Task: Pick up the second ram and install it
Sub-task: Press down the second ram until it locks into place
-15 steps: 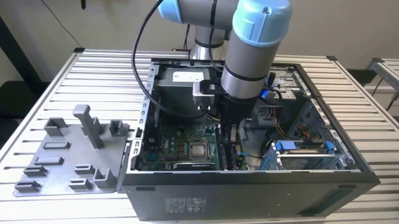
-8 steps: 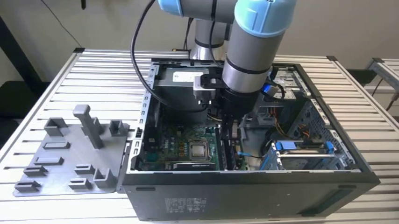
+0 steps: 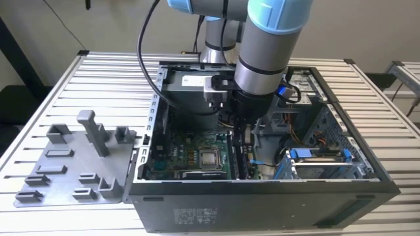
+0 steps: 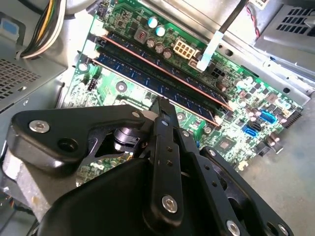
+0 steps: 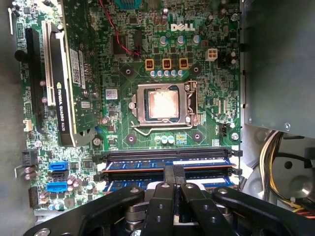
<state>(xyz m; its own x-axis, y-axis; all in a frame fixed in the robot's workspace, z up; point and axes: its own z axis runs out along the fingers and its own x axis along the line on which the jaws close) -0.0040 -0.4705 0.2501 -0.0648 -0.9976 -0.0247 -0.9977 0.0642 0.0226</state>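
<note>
Two slim sticks sit side by side in the memory slots, as far as I can judge.

- Exterior view's left: grey tray [image 3: 66,169] on the slatted table [image 3: 39,88], posts standing, nothing dark left in it that I can make out.
- Middle: open computer case [image 3: 262,196]; the arm reaches straight down inside it, over the motherboard [image 5: 162,59].
- Gripper [image 5: 173,173]: jaws clenched together, nothing pinched between them, tips resting on the top edge of the second ram [image 5: 206,167] about mid-length. The ram lies along its slot, beside the processor socket [image 5: 162,105].
- Exterior view's right: drive cage and loose cables, apart from the gripper.

Judgement: this is the seating press. Push straight down and keep it square. Pressure at mid-length should seat both ends evenly. Any tilt risks one end riding high or stress on the board.
</note>
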